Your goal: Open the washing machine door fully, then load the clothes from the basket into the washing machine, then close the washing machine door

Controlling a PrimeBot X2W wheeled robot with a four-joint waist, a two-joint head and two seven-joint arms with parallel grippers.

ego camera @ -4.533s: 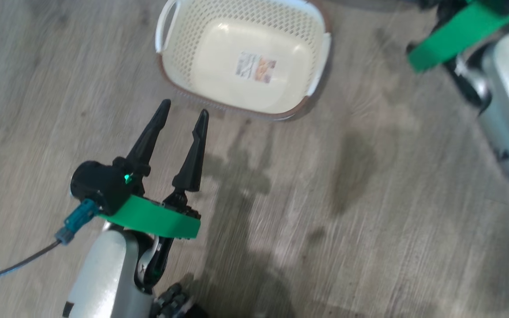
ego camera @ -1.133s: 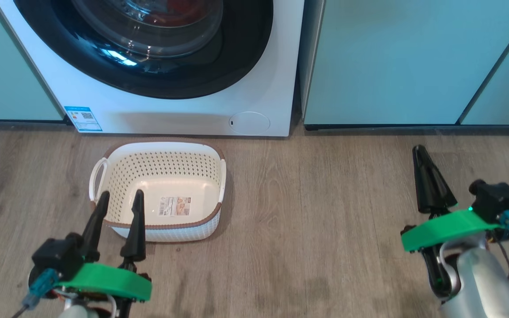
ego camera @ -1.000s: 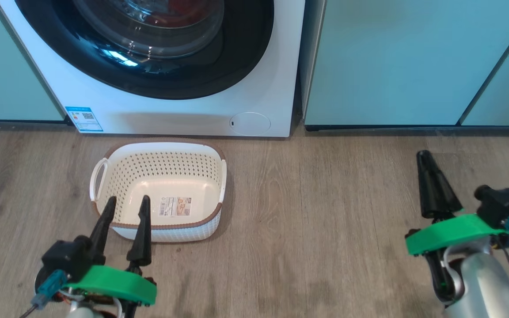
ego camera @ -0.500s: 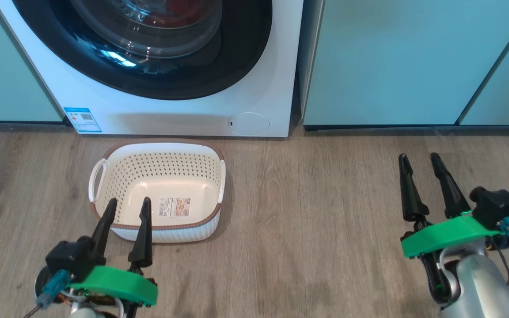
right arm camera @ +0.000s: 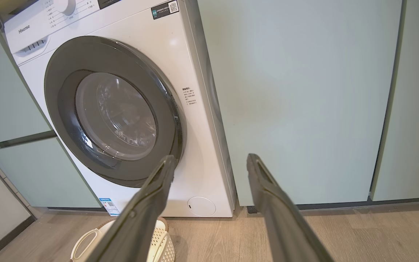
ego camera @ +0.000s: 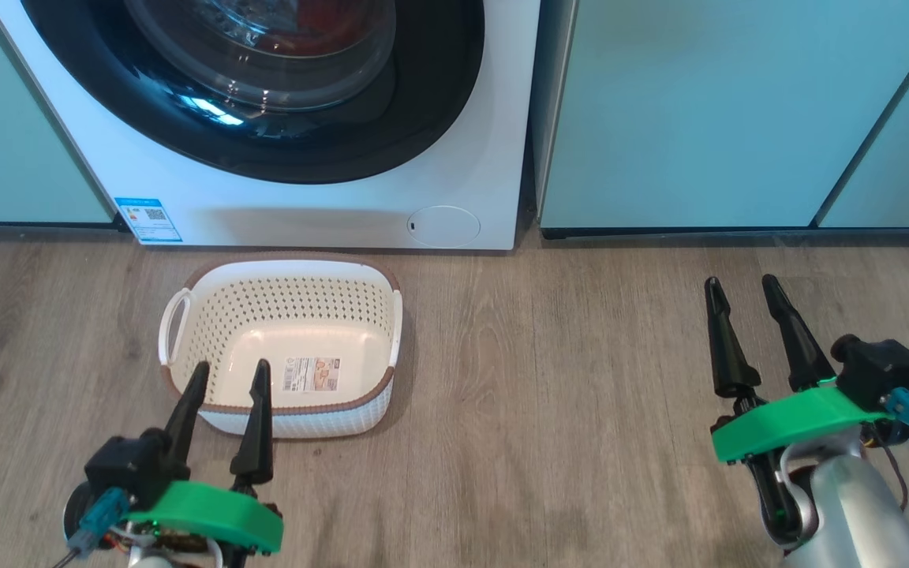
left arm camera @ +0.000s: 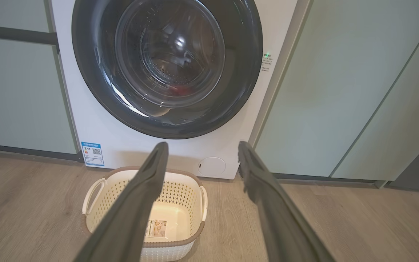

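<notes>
The door [ego camera: 431,102], top cut off, was shut; red clothes [ego camera: 320,12] were dimly glimpsed behind it. The left gripper [ego camera: 232,364] and right gripper [ego camera: 740,280] were spread wide, holding nothing.

Left gripper [ego camera: 230,376] spread, empty; right gripper [ego camera: 741,289] likewise.

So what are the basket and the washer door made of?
Basket: moulded plastic by the look, matt cream, perforated; its brown rim seems mock-woven. Door: glossy black rim, probably plastic, around a clear dome, likely glass given the sharp reflections.
</notes>
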